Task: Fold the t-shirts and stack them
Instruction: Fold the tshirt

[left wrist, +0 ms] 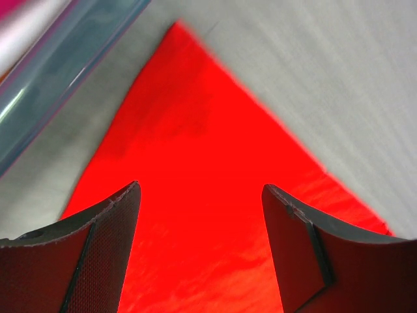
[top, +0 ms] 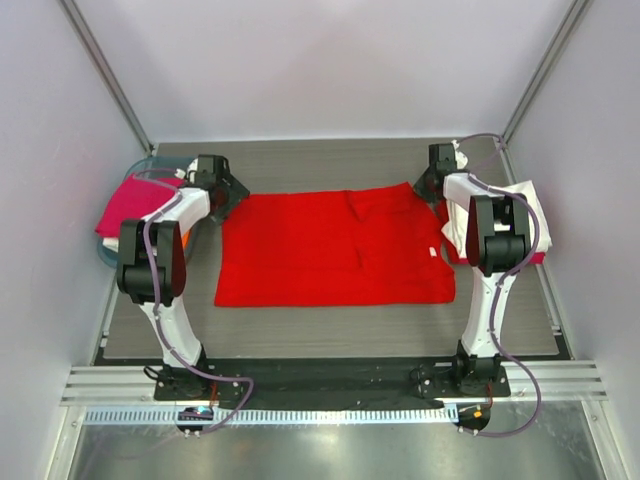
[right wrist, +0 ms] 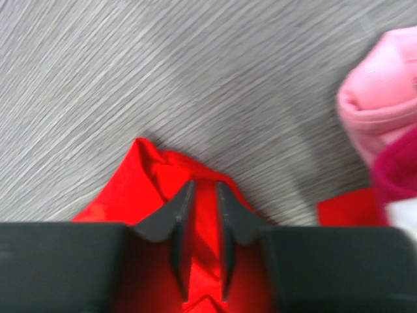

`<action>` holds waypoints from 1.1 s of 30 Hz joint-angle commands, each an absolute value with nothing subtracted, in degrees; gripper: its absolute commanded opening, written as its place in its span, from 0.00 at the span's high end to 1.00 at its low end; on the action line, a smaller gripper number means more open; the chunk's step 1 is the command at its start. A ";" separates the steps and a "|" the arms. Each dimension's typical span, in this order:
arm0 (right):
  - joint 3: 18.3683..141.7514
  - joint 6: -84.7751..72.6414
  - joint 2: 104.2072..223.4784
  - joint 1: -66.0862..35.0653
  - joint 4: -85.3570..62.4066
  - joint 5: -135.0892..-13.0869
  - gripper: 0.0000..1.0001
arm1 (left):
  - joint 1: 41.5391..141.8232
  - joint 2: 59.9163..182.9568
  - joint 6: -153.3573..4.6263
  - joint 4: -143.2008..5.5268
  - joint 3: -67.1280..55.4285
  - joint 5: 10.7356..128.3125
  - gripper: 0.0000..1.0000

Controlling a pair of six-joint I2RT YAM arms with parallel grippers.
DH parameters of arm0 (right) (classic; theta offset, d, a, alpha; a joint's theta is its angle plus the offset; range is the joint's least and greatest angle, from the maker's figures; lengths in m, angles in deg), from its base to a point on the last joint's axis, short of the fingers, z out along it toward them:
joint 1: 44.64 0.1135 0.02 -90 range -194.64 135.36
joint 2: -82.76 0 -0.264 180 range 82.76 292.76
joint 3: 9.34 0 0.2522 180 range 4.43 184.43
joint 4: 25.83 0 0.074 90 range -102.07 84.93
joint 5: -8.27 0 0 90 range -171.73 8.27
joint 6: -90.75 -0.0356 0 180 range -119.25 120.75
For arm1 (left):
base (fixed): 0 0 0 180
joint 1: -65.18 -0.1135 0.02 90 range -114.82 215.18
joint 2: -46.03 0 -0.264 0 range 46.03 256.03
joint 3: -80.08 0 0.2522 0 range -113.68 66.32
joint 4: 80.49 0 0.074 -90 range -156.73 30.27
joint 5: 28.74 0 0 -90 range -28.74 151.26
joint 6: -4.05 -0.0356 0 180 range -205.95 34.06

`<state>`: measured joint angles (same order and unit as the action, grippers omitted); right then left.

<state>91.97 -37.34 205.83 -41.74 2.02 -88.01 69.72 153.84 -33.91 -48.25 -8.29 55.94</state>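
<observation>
A bright red t-shirt (top: 330,250) lies spread flat in the middle of the table. My left gripper (top: 232,196) is open over its far left corner, and in the left wrist view the gripper (left wrist: 201,189) straddles the red cloth (left wrist: 195,150) with nothing between the fingers. My right gripper (top: 427,192) is at the far right corner. In the right wrist view it (right wrist: 205,186) is slightly open over a bunched fold of the red t-shirt (right wrist: 146,176). A magenta t-shirt (top: 130,205) lies in the basket at the left.
The teal basket (top: 148,163) stands at the far left, and its rim (left wrist: 58,72) is close to the left gripper. A pile with a white t-shirt (top: 525,205) on top lies at the right edge; pink cloth (right wrist: 381,98) shows beside the right gripper. Walls enclose the table.
</observation>
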 commanded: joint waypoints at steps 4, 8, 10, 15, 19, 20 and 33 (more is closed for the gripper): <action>92.76 -35.11 203.88 -41.47 0.32 -83.23 0.65 | 69.84 158.44 -36.20 -47.84 -19.62 53.18 0.24; 90.57 -36.08 201.68 -41.47 -0.12 -80.52 0.62 | 69.75 159.85 -37.95 -45.99 -22.18 51.07 0.24; 88.72 -37.04 199.50 -41.39 -1.95 -79.63 0.60 | 69.58 160.29 -38.31 -45.73 -22.80 50.72 0.24; 82.48 -38.01 196.06 -41.47 -5.30 -77.34 0.53 | 68.44 161.43 -38.83 -45.38 -24.20 51.33 0.23; 79.58 -38.10 194.82 -41.47 -7.49 -75.14 0.53 | 67.99 162.48 -39.01 -44.85 -25.26 51.68 0.24; 79.31 -38.53 194.65 -41.47 -8.11 -74.53 0.53 | 67.91 162.40 -39.01 -44.85 -25.26 51.68 0.24; 78.34 -40.12 193.94 -41.56 -10.05 -69.78 0.64 | 67.47 165.29 -40.59 -43.97 -27.46 52.47 0.25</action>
<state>78.40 -39.06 198.02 -41.70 -7.34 -72.28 68.03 164.16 -38.77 -43.84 -24.83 52.73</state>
